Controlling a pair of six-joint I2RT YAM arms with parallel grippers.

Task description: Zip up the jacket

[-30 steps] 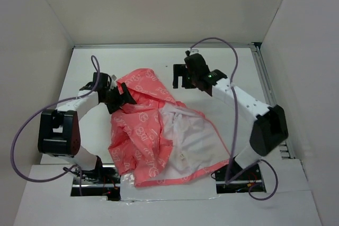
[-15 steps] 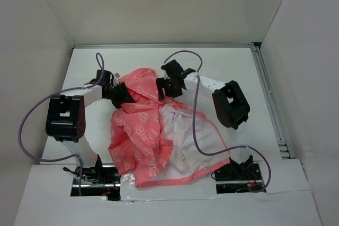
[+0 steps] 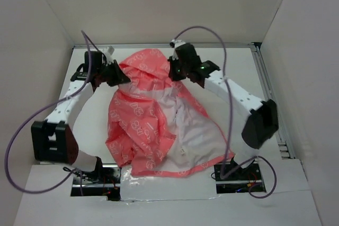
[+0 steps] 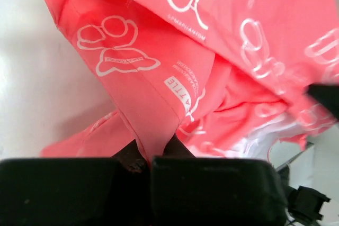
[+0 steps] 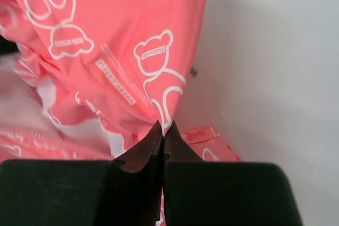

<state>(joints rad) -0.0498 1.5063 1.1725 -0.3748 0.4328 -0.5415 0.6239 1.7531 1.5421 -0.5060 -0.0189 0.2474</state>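
Note:
The coral-pink jacket [image 3: 143, 115] with white bear prints hangs open between my two arms, its pale lining [image 3: 193, 130] showing on the right half. My left gripper [image 3: 119, 76] is shut on a fold at the jacket's upper left; the left wrist view shows pink fabric [image 4: 153, 104] pinched between the dark fingers [image 4: 130, 157]. Up at the jacket's upper right, my right gripper [image 3: 172, 72] is shut on the cloth; the right wrist view shows its fingertips [image 5: 154, 133] meeting on the fabric's edge [image 5: 159, 104]. A strip of zipper teeth [image 5: 32, 136] shows at the left of that view.
White walls close in the white table [image 3: 238, 67] on three sides. A metal rail [image 3: 267, 88] runs along the right edge. Purple cables [image 3: 21, 130] loop off both arms. The arm bases [image 3: 92, 175] sit at the near edge, under the jacket's hem.
Both grippers closed on the jacket's upper part and lifted it toward the back of the table. The hood and shoulders now stretch between them, and the body has spread out below.

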